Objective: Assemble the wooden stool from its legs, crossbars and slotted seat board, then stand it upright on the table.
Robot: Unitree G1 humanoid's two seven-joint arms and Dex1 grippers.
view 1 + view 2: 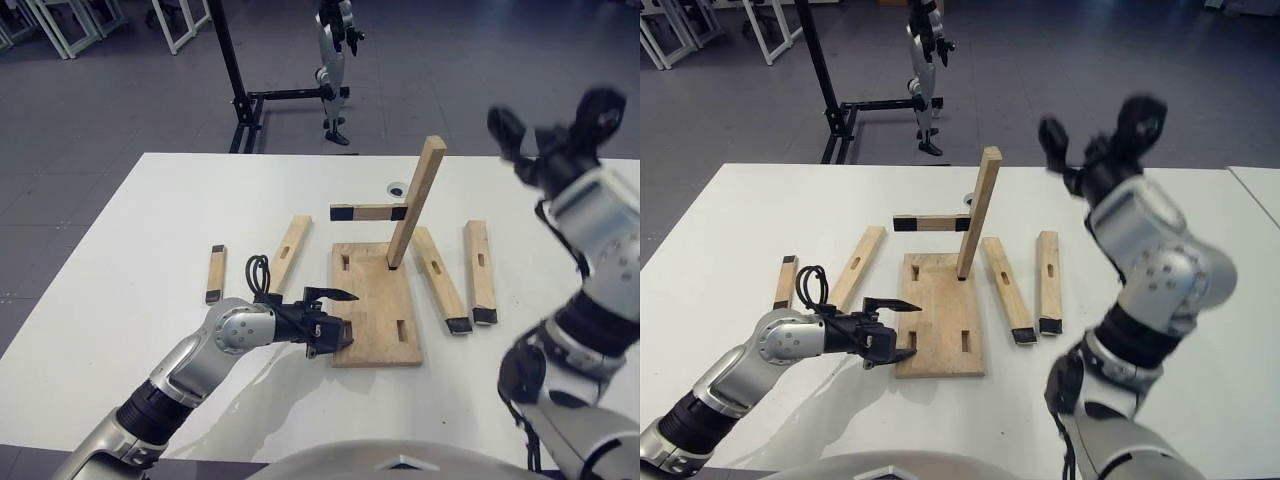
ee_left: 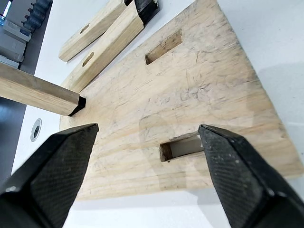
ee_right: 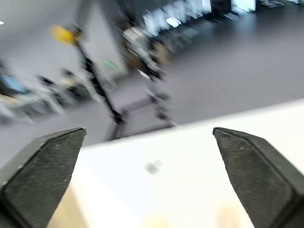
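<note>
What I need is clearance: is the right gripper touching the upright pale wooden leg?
Apart. Left eye view shows floor between right gripper and upright pale wooden leg.

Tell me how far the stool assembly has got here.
Done: one leg stands slotted in the seat board, a crossbar jutting from it. In hand: nothing; left gripper open at the board's near corner, right gripper raised, open. Left: three loose legs, a short crossbar, standing it upright.

Silver-shelled left arm [image 1: 185, 365] and right arm [image 1: 600, 230], black at joints, carry black textured fingers [image 2: 237, 175]; black cable [image 1: 258, 272] loops at left wrist.
</note>
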